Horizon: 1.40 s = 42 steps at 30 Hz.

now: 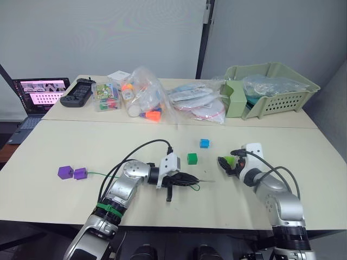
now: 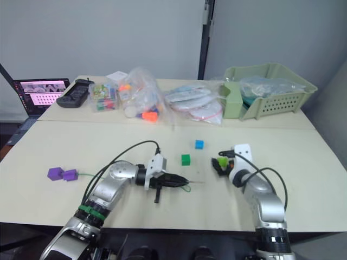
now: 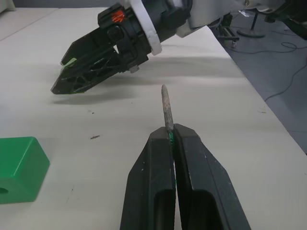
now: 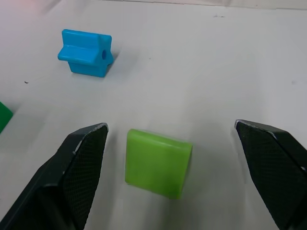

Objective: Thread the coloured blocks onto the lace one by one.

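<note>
Near the left edge of the counter [image 1: 54, 146] sit two purple blocks [image 1: 72, 173], side by side and touching. The green lace [image 1: 100, 174] comes out of them, so they look already threaded. That makes two blocks done and three left.

The lace runs toward the middle of the counter. There the left gripper [image 3: 171, 139] has its fingers clenched on the lace, just behind the stiff grey tip [image 3: 166, 106]. The tip sticks out free, pointing toward the right gripper.

The dark green block [image 1: 192, 158] sits loose near the middle, with the blue block [image 1: 204, 143] a little farther back. Neither is on the lace.

Toward the right edge, the right gripper [image 4: 172, 153] has its fingers spread wide on both sides of the lime green block [image 4: 157, 162], not touching it. This block looks like the next one to pick up.
</note>
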Available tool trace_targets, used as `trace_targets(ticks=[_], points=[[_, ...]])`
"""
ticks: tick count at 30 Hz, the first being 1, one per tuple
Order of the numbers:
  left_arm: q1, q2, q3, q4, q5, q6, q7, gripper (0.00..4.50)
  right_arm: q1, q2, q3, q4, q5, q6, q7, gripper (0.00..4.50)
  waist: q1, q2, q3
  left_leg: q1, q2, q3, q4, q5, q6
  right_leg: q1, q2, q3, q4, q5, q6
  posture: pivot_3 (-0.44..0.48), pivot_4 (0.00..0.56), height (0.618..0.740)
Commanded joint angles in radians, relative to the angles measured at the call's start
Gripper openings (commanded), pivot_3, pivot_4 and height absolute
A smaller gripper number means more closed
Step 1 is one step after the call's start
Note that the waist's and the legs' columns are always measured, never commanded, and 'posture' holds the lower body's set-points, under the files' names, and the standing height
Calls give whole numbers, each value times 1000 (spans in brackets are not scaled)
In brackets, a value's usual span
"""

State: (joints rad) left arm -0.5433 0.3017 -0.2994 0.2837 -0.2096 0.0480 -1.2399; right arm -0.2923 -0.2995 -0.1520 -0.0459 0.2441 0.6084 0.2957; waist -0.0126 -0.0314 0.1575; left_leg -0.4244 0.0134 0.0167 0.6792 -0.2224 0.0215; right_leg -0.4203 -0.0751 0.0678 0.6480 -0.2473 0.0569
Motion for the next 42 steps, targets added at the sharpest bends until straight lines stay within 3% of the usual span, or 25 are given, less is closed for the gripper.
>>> trace_targets(ticks=[1,7,9,21,26,32,34,39,41,42], points=[[1,2,-6,-43,-3,-3,-7,0,-9,22,-13,-2,-4,-37,-34,3664,-1,0,0,0,0,0,0,0,0,0,0,0,0,0,0,0,150,734],[6,-5,-11,-48,-5,-1,-9,0,34,58,-22,-89,12,-3,-82,1540,0,0,0,0,0,-1,0,0,0,0,0,0,0,0,0,0,150,734],[7,-8,-15,-48,-6,-2,-10,0,55,69,-23,-134,23,17,-92,1176,-1,0,0,0,0,-2,0,0,0,0,0,0,1,0,0,0,150,734],[-7,-57,-35,3,-7,-29,-45,0,347,143,-41,-598,101,284,-194,1177,-1,1,0,0,0,-3,-1,0,0,0,0,0,-1,0,0,0,150,734],[-27,-73,-39,38,1,-42,-57,0,433,152,-17,-691,112,345,-215,1177,-1,1,-1,0,1,-3,0,0,0,0,1,0,-1,0,0,0,150,734],[-43,-77,-34,71,5,-54,-68,0,441,189,-15,-701,103,359,-244,1177,0,1,-1,0,1,-2,0,0,0,1,1,0,-2,0,0,0,150,734],[-46,-79,-33,78,7,-57,-69,0,433,197,-22,-705,109,364,-248,2197,-1,1,-1,0,1,-2,0,0,0,0,1,0,-2,0,0,0,150,734],[-48,-82,-32,85,7,-61,-69,0,420,139,-74,-774,164,459,-209,3992,1,1,0,0,0,-2,0,0,0,1,0,0,-2,0,0,0,150,734],[-47,-84,-33,90,7,-64,-69,0,395,81,-202,-825,269,541,-147,4455,1,1,0,0,0,-3,0,0,0,1,0,0,-2,0,0,0,150,734],[-48,-86,-33,93,7,-67,-68,0,387,12,-267,-843,346,594,-75,4455,2,1,0,-1,0,-3,0,0,0,1,0,0,-2,0,0,0,150,734]])
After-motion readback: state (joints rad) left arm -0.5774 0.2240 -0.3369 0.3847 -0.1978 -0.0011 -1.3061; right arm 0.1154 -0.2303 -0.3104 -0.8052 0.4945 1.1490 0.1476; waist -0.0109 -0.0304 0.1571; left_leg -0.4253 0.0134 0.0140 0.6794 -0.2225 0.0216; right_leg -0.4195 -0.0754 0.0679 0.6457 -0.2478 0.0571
